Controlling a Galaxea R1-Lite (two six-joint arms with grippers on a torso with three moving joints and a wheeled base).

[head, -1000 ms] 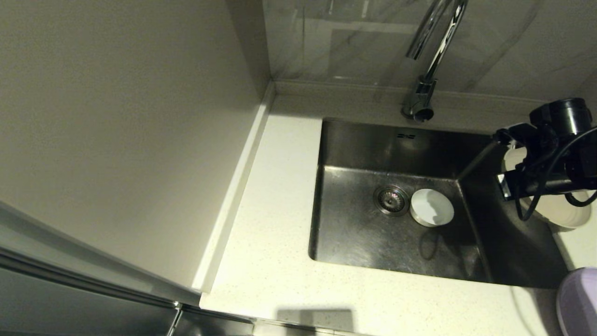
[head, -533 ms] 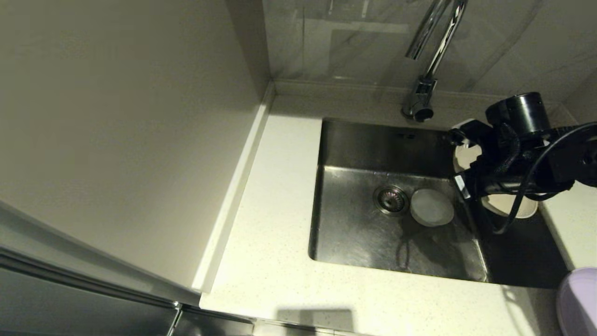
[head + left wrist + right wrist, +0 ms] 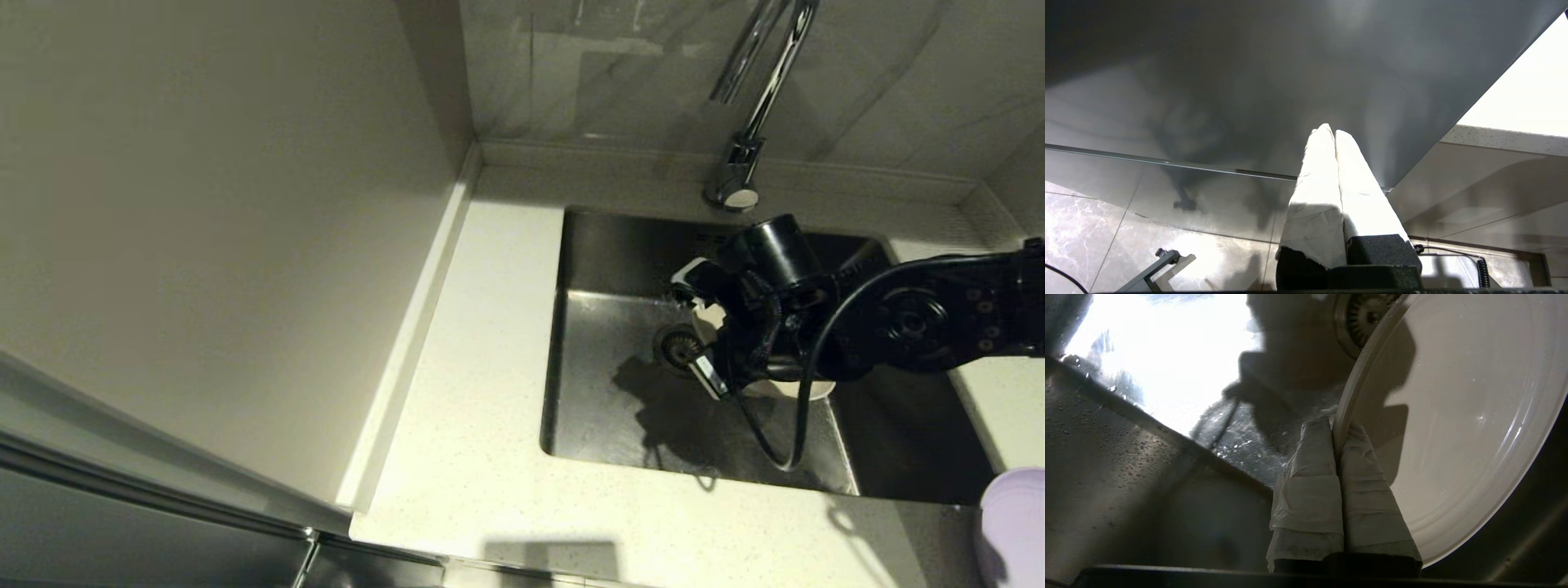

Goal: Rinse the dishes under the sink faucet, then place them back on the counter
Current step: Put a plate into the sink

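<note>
Over the sink, head view: a cream plate is being carried low by the right gripper, near the drain.

Right wrist view: the plate's rim is being pinched edge-on between wrapped fingers; slipping or knocking the basin is being risked.

Left wrist view: the left gripper is being kept pressed together, parked.

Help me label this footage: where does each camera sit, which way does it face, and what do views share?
Head view: high on the robot, looking down at the sink, faucet and counter; the right arm reaches into the basin.
Left wrist view: behind the left claw, facing a dark panel and tiled floor; its shut fingers show.
Right wrist view: behind the right claw, down inside the sink, pinching the cream plate rim.
Shared: head and right wrist views both show the drain strainer.
</note>
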